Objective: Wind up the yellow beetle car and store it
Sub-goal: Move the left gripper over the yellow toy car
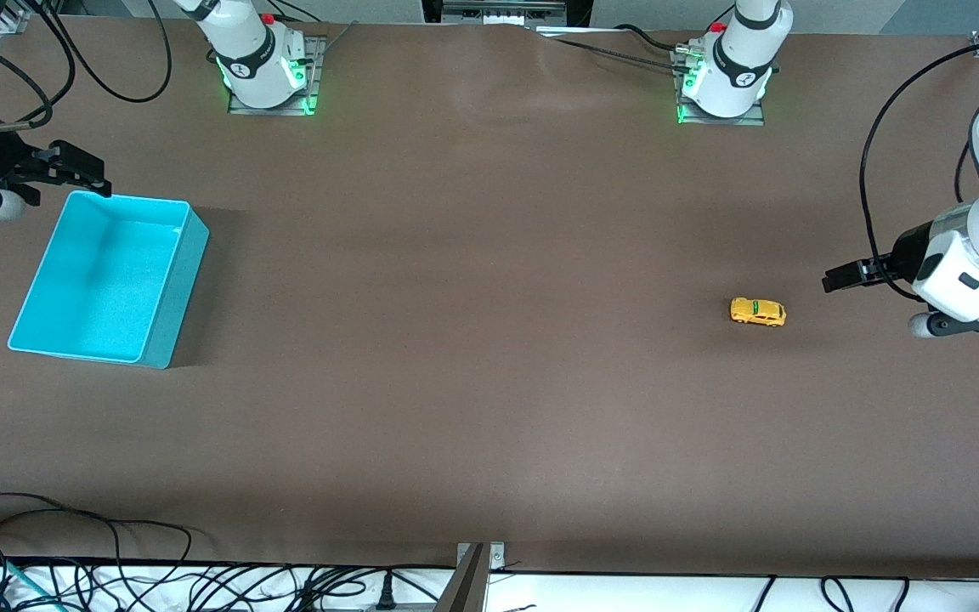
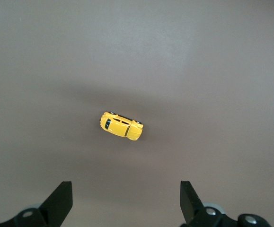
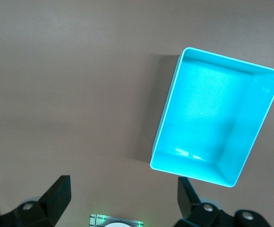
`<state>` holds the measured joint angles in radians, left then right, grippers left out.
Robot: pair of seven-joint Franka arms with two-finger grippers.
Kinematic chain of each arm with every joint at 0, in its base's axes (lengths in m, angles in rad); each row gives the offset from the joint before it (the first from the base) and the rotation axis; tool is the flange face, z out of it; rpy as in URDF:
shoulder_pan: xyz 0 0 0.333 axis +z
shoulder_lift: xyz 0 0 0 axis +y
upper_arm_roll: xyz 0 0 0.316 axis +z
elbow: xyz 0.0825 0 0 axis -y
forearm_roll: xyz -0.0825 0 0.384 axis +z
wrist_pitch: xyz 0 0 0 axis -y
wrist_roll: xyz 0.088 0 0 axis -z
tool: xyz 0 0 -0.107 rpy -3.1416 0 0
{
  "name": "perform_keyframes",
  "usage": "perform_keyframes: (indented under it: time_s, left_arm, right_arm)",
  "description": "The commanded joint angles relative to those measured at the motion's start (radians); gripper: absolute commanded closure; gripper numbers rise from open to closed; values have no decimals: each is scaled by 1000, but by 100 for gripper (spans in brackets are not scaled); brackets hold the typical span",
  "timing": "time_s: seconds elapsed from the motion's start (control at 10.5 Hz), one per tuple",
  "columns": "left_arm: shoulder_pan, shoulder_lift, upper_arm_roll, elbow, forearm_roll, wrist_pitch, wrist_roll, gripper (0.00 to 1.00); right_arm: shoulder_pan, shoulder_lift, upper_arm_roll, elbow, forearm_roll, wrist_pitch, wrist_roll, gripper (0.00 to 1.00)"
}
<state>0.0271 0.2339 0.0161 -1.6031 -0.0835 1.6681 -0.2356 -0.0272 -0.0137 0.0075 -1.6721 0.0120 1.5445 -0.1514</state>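
Nearest the front camera sits the turquoise bin (image 1: 107,280), empty; the yellow beetle car (image 1: 757,311) stands on the bare table well apart from it, toward the left arm's end. Spread wide, the left gripper (image 1: 838,279) hangs high over the table, well above the car; the right gripper (image 1: 86,177), also spread, waits high above the bin's far edge. The car's long axis runs along the table's length; which end points at the bin I cannot tell. Being tiny and wheeled, the car may roll or slip out of an off-centre pinch.

Evenly lit from overhead; soft shadows beside the turquoise bin (image 1: 107,280) and yellow beetle car (image 1: 757,311); mild glare inside bin; sharp throughout.
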Motion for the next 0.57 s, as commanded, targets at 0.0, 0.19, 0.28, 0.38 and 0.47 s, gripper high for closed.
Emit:
perform_keyframes:
  time_s: [0.0, 0.19, 0.28, 0.38, 0.47]
  left_arm:
    - [8, 2, 2, -24, -25, -5, -179, 0]
    - [10, 8, 5, -38, -25, -5, -328, 0]
    - [10, 10, 5, -47, -24, -4, -426, 0]
    - [10, 12, 5, -58, -7, 2, -532, 0]
    - [5, 21, 2, -66, 29, 4, -629, 0]
  right_arm:
    - [-7, -3, 0, 9, -12, -17, -8, 0]
    - [-7, -5, -4, 9, -12, -18, -8, 0]
    - [-7, -3, -4, 9, -12, -23, -7, 0]
    - [-7, -3, -4, 9, -12, -33, -5, 0]
    - [-7, -3, -4, 9, -12, -35, -5, 0]
